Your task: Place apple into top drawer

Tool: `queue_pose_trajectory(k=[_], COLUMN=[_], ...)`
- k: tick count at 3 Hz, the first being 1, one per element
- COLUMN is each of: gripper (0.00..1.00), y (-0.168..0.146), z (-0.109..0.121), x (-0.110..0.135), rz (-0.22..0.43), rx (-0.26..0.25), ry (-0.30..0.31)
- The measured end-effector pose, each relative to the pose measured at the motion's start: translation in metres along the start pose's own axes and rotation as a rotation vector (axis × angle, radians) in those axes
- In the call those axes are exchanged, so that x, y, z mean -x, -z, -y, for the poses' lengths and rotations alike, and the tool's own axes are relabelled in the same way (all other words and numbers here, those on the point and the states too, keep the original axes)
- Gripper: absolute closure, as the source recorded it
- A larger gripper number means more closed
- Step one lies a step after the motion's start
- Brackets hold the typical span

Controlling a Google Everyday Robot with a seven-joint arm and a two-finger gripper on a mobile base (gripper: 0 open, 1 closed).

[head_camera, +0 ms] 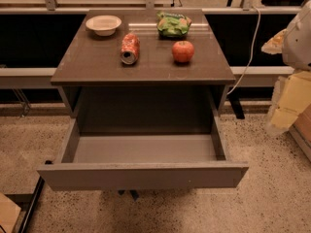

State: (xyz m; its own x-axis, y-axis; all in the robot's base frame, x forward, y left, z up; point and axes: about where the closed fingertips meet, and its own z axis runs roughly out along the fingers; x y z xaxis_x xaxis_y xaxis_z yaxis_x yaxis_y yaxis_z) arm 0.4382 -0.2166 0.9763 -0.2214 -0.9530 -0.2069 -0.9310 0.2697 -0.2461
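Note:
The apple [183, 51] is small, round and red-orange. It sits on the cabinet top [97, 62], right of centre and toward the front. The top drawer [141, 174] is pulled wide open below it, and its smooth grey inside holds nothing. My arm and gripper [285, 106] hang at the right edge of the view, beside the cabinet and well to the right of the apple, touching nothing.
A crushed red-and-white soda can [129, 48] lies left of the apple. A green snack bag [173, 24] sits behind the apple and a white bowl [103, 24] at the back left. A white cable [248, 47] hangs right of the cabinet. The floor is speckled.

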Motion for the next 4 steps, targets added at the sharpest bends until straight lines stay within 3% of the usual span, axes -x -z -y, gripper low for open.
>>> queue_pose_trajectory(k=[1,2,4], gripper=[0.00,0.00,0.00], y=[0.000,-0.002,-0.019], z=[0.000,0.010,0.050], x=[0.000,0.015,0.060], rz=[0.000,0.026,0.109], rx=[0.000,-0.029,-0.075], ry=[0.000,-0.029,-0.114])
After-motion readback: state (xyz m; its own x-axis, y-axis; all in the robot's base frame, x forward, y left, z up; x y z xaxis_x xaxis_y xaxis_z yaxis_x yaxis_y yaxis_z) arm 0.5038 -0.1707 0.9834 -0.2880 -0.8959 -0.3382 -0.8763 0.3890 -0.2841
